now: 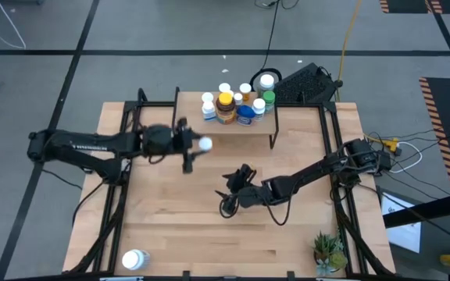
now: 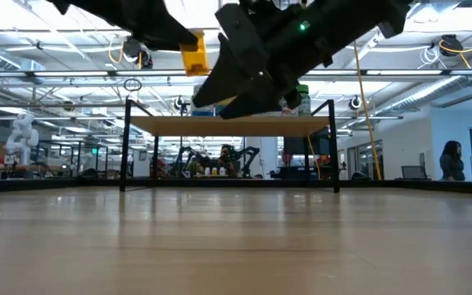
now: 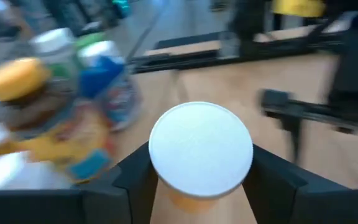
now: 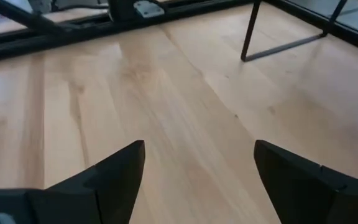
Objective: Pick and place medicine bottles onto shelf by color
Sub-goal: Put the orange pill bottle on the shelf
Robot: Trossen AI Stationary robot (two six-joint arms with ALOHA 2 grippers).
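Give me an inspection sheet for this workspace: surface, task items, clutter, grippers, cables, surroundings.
Surface: wooden table, mostly bare.
Job's things: shelf at the far edge carries a cluster of medicine bottles toward its right end, among them a yellow-lidded jar and a blue bottle. One white-capped bottle lies near the front left corner.
Clutter: small potted plant at the front right corner.
Grippers: left gripper shut on an orange white-capped bottle, raised just in front of the shelf's left end. Right gripper open, empty, over mid-table.
Cables: yellow cable and white cable on the floor beyond the table.
Surroundings: a person stands far behind the table in the low view.
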